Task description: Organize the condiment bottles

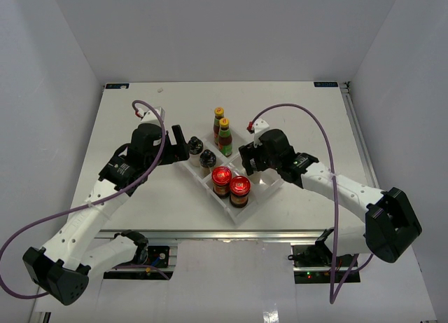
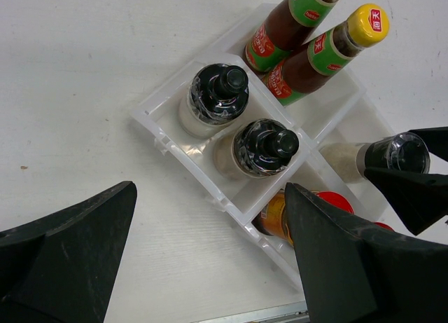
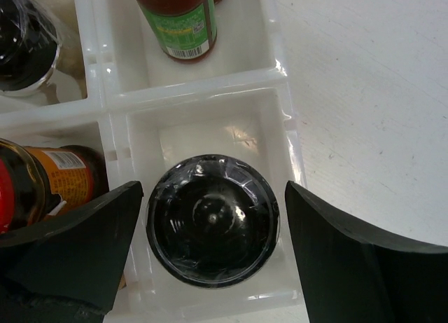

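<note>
A robotics lab test cell: plain white panel walls enclose a white tabletop mounted on a silver aluminium frame rail.

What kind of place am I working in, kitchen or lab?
Likely a robot lab cell: plain white walls enclose a white table with a metal rail along its near edge.

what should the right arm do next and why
Probably lift the right tool straight up. Its jaws look parted on either side of the shaker, which already stands in its own compartment of the tray, so it seems released. A straight rise should avoid knocking it or the red-lidded jar alongside.
</note>
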`<action>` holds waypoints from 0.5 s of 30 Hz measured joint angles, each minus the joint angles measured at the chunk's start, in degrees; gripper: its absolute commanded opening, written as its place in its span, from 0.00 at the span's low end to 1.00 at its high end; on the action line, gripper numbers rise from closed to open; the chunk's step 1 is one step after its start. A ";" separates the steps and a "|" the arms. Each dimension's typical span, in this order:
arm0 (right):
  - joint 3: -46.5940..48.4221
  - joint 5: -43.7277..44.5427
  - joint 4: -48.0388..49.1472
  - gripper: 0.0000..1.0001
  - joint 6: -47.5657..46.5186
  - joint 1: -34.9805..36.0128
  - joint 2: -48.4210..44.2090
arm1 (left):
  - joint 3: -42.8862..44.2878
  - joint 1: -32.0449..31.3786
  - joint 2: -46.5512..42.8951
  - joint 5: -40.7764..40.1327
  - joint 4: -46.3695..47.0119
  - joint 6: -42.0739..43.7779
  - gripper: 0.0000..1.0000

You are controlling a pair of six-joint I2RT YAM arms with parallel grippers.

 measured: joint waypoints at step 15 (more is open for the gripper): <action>11.63 6.09 -9.92 0.90 5.43 0.13 -7.35 | 4.06 0.00 2.87 0.41 -0.91 1.56 0.98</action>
